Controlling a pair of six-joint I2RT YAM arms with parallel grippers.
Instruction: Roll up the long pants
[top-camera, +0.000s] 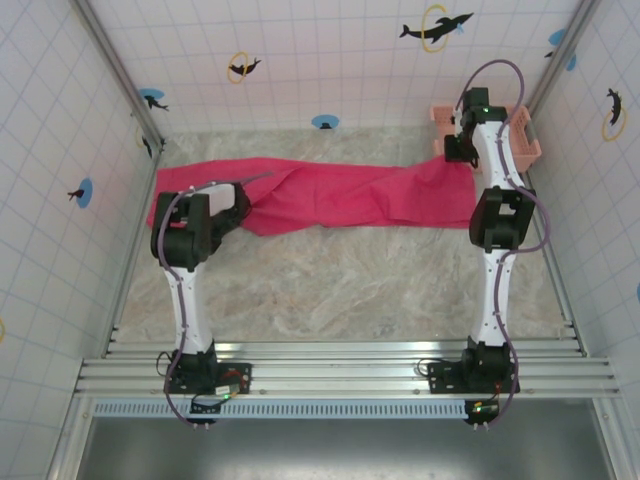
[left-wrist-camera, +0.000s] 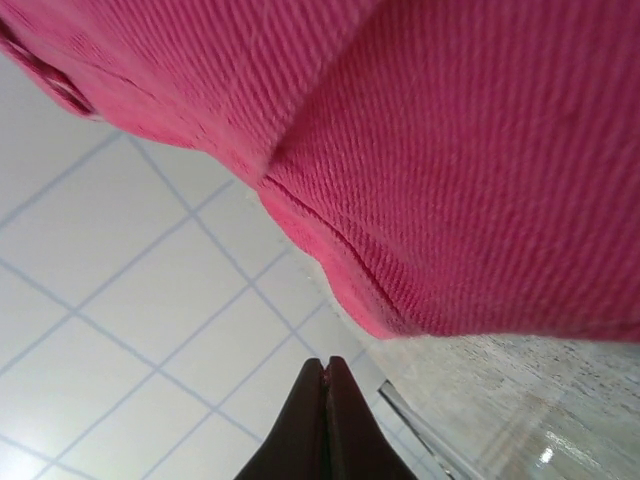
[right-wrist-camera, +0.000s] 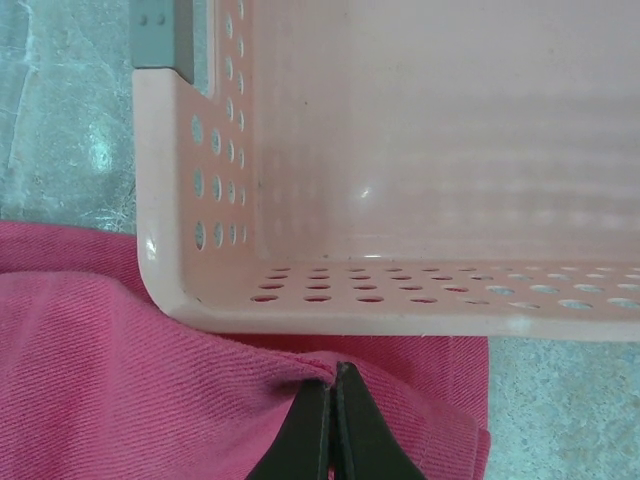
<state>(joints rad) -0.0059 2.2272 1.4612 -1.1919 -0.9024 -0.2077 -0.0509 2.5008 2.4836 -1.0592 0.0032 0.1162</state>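
- Lying stretched along the far side of the table (top-camera: 350, 280), the pants (top-camera: 340, 195) reach from the left wall (top-camera: 60, 150) to the basket (top-camera: 525, 135), probably laid out long so a roll can start at one end. The left gripper (top-camera: 240, 195) sits over their left end and the right gripper (top-camera: 458, 152) at their right end, by the basket
- Looking from the left wrist, the left gripper (left-wrist-camera: 326, 375) has its fingers pressed together with no cloth between them. The pants (left-wrist-camera: 450, 150) hang just beyond the tips, apart from them, against the wall (left-wrist-camera: 120, 300)
- Looking from the right wrist, the right gripper (right-wrist-camera: 333, 375) appears to pinch a puckered fold of the pants (right-wrist-camera: 120, 380) just beside the basket (right-wrist-camera: 350, 315) rim, likely to anchor that end
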